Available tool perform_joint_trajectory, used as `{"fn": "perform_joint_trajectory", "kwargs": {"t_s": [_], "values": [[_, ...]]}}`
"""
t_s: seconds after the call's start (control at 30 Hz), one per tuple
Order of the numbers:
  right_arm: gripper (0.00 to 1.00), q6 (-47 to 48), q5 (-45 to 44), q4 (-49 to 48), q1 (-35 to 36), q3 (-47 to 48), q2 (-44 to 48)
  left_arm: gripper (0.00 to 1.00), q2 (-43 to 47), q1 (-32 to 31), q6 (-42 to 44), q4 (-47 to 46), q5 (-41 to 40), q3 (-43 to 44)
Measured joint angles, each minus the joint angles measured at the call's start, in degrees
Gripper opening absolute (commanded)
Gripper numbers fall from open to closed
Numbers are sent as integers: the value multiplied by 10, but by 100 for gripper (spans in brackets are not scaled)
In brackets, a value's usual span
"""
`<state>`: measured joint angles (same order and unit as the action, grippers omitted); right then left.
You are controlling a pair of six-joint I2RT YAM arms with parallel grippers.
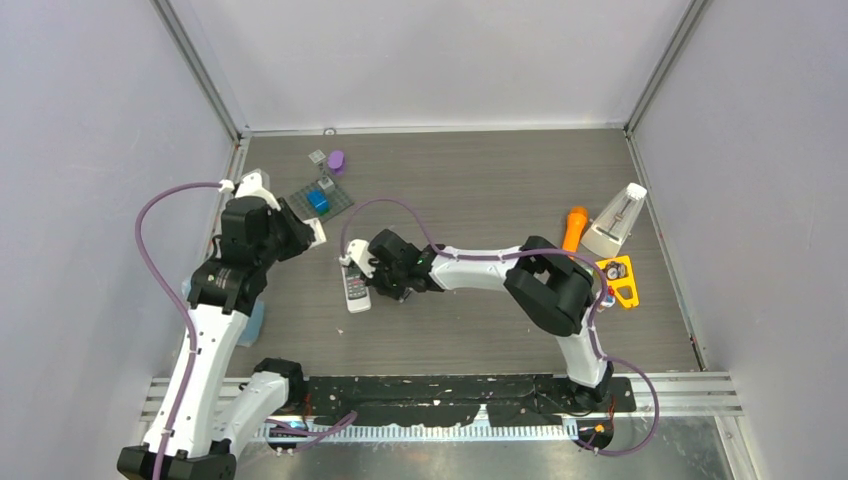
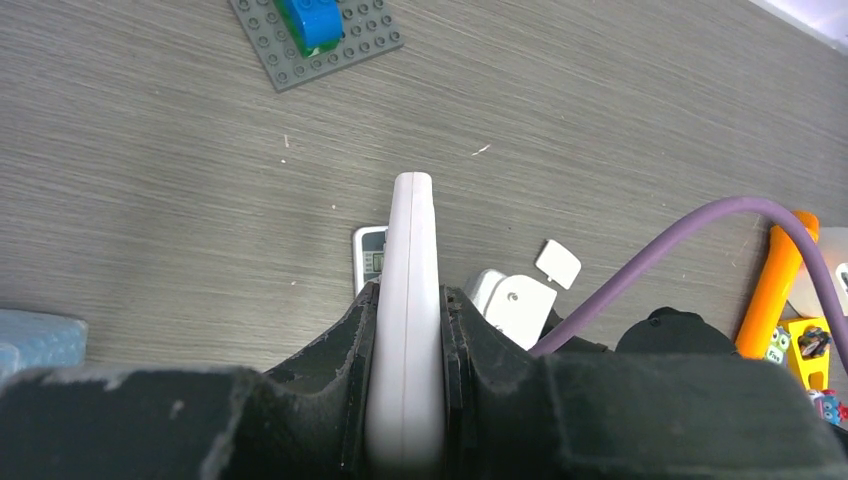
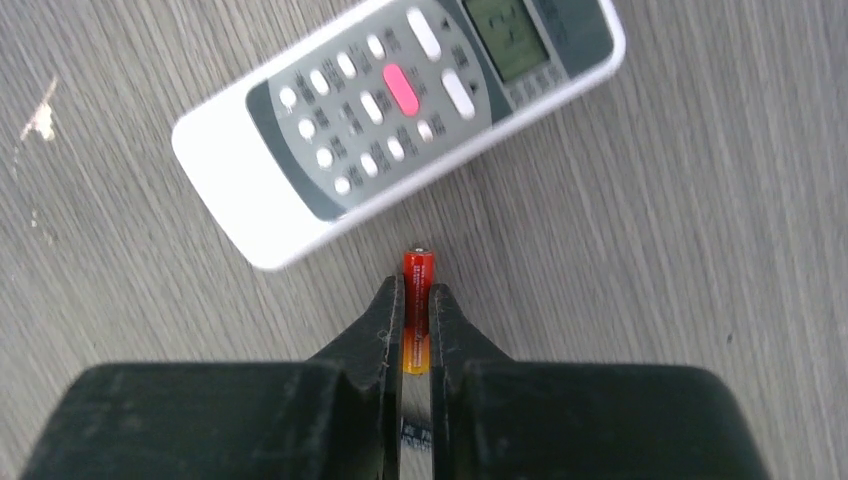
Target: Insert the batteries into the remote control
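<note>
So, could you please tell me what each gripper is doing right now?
Left gripper: closed on a white remote held edge-on.
Right gripper: closed on a red-orange battery.

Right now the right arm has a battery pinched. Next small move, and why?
Probably carry the red-orange battery toward the white remote clamped on edge in the left jaws. The remote on the table lies buttons up, so its bay is hidden.

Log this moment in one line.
left pincer: shut on white remote | right pincer: shut on red-orange battery | second remote: face-up
</note>
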<state>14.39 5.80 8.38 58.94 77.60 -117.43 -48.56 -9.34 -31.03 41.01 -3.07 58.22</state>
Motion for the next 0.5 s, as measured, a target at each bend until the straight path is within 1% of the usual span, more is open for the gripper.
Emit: {"fn": "perform_joint_trajectory", "kwargs": {"t_s": [0.13, 0.23, 0.3, 0.5], "values": [[5, -44, 1, 17, -16, -27, 29, 0, 7, 0, 0, -4, 7, -2], [5, -98, 26, 20, -46, -63, 76, 0, 12, 0, 1, -21, 48, -11], [5, -144, 49, 16, -75, -88, 121, 0, 13, 0, 2, -41, 93, -22], [5, -300, 87, -40, -162, -155, 284, 0, 20, 0, -1, -157, 286, -74]]}}
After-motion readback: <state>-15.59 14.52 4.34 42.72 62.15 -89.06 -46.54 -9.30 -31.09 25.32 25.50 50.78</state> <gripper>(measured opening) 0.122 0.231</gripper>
